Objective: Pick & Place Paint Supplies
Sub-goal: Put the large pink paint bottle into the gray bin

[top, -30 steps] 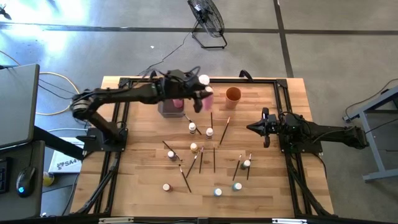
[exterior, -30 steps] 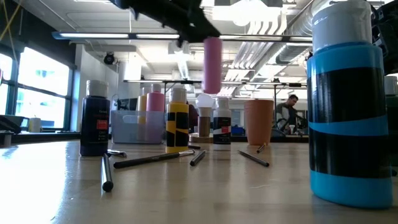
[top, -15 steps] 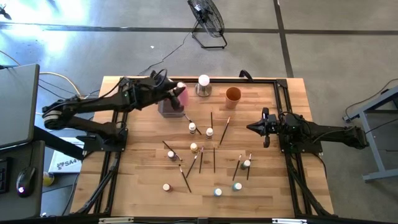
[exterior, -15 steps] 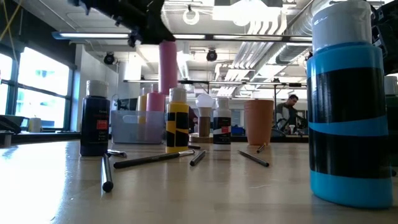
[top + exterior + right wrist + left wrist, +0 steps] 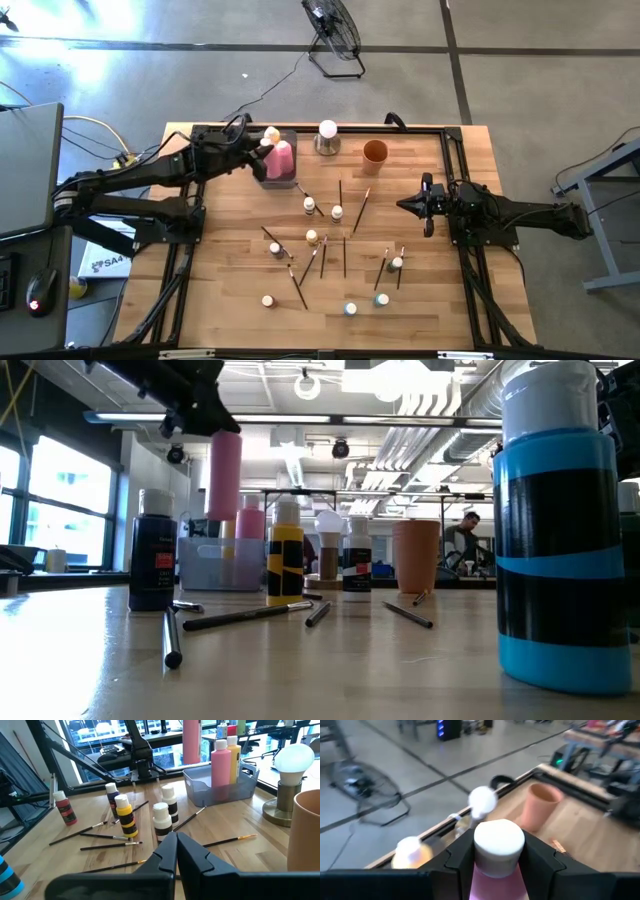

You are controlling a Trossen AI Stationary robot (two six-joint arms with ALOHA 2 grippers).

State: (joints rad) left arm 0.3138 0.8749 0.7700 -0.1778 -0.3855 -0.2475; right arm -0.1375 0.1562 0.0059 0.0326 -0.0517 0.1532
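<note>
One pink bottle (image 5: 225,472), upright, is clamped in my left gripper (image 5: 498,865), hanging just above the grey tray (image 5: 287,180); straight down is the move. Right gripper (image 5: 176,851), pinched together, idles at three o'clock.

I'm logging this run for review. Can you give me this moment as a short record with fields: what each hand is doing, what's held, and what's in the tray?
left hand: shut on the pink bottle, held upright in the air above the grey tray
right hand: shut, empty, waiting at the table's right side
tray contents: one pink bottle and one yellow bottle, both upright
still on table: small bottles and brushes scattered mid-table
nearby: orange cup, white ball on metal base
</note>
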